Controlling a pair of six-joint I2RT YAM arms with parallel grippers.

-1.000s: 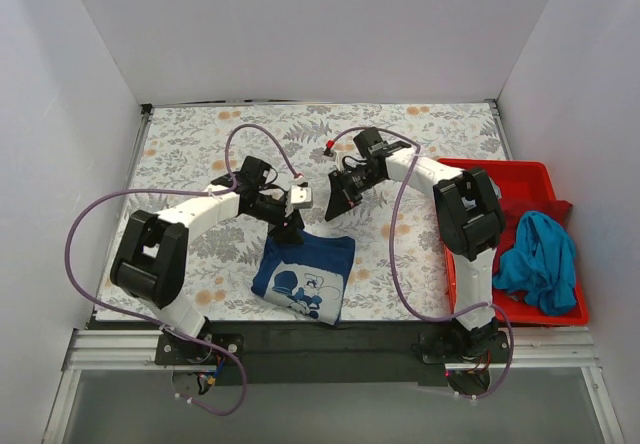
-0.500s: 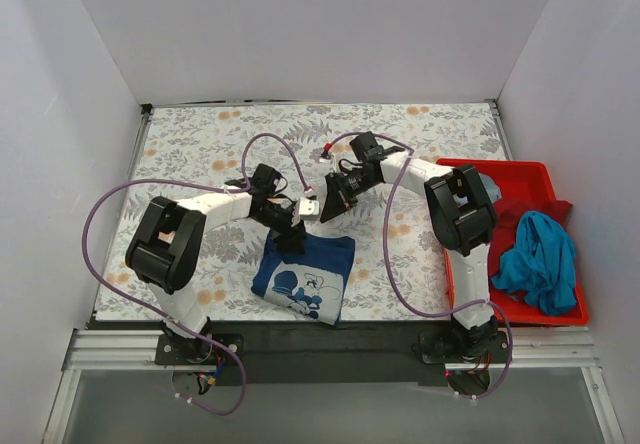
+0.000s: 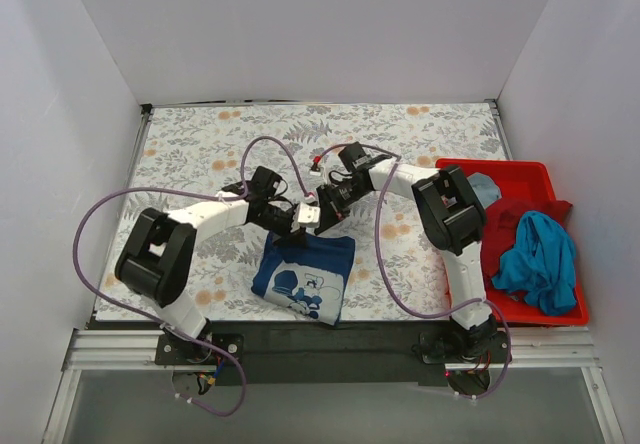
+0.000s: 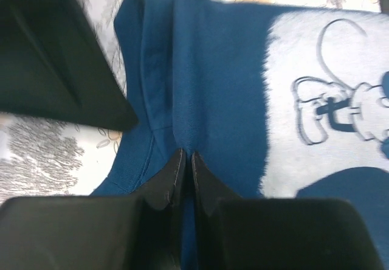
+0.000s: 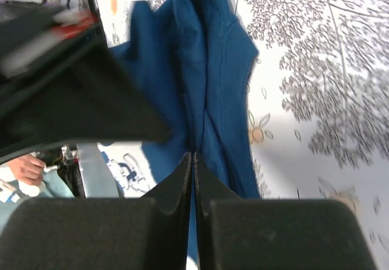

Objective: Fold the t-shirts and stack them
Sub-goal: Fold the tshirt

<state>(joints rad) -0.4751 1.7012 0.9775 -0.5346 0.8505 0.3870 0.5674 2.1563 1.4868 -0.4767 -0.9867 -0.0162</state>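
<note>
Navy cloth first: the navy t-shirt (image 3: 305, 276) is lying folded into a rough square at the middle of the worktop's near edge, w/ its white print (image 3: 303, 289) facing up. Its far edge is sitting right under both pincers, which are meeting there almost tip to tip.

The left gripper (image 3: 297, 228) is coming in from the left. Its jaws are closed to a sliver, nipping a raised ridge of the navy fabric. The right gripper (image 3: 323, 212) is coming in from the far-right side. It is shut on nothing just over a fold of the same shirt, and the cloth is bunching up under it in the right wrist view.

Bare floral cover (image 3: 200, 144) is showing across the whole far half and along the left edge, approx. up to the white walls. A purple cable (image 3: 383, 264) is drooping over the strip between the shirt and the red bin (image 3: 545, 316).

The bin is sitting at the near-right corner, against the right edge. In it a teal t-shirt (image 3: 538, 259) is heaped on a red t-shirt (image 3: 548, 211), and a grey-blue t-shirt (image 3: 486, 186) is poking out at the bin's far-left end.
</note>
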